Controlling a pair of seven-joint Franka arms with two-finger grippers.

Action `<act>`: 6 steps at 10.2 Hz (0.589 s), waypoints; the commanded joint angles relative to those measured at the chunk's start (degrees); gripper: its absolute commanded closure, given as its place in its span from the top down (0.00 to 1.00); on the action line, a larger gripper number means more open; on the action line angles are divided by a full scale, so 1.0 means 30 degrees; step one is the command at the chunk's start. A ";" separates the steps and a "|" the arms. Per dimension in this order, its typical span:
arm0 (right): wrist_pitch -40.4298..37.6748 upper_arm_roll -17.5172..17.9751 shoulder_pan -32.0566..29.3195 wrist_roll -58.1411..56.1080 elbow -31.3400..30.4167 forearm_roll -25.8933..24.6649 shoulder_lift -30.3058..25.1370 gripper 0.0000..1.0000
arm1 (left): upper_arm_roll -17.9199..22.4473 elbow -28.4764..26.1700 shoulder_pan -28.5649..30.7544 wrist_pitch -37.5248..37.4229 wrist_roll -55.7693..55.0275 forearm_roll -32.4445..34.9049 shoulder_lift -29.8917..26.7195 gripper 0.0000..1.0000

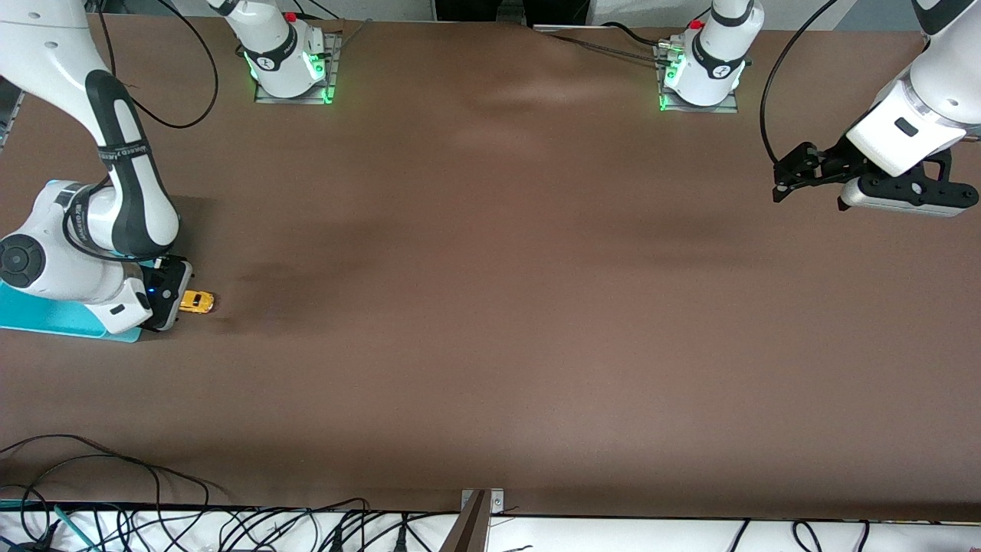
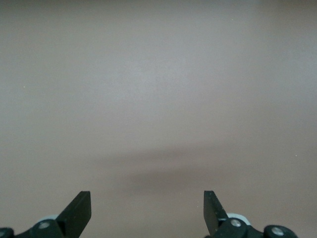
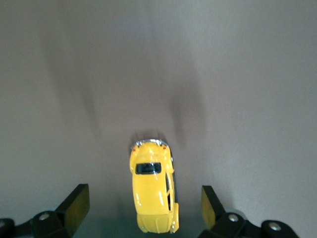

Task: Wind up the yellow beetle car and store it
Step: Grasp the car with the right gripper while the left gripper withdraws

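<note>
My right gripper (image 3: pixel 141 208) is spreading its fingers wide around the yellow beetle car (image 3: pixel 152 191) on the table (image 1: pixel 490 307), a gap only my wrist view shows; my left gripper (image 2: pixel 147 213) is waiting, parted, over bare tabletop.

Your two arms sit at opposite ends of the counter, both pincers spread.

Your right pincer (image 3: pixel 143 208) is down low at the right arm's end, its two fingers (image 3: pixel 75 206) wide apart in the right wrist view, the wrist folded close above it. Your left pincer (image 1: pixel 780 186) hangs in the air over the left arm's end, forearm angled down, fingers (image 2: pixel 79 210) equally parted, gripping nothing.
</note>
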 commanded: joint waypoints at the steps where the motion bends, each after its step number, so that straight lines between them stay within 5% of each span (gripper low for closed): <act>1: 0.1033 0.0171 -0.0537 -0.0738 -0.0949 -0.0217 -0.0072 1.00 | 0.0147 -0.0335 -0.0049 -0.0515 -0.0822 0.0378 -0.0379 1.00; 6: 0.1681 0.0171 -0.0948 -0.1061 -0.1392 -0.0159 0.0368 0.99 | -0.0265 0.0278 0.0450 -0.0928 -0.1968 0.0378 -0.0263 1.00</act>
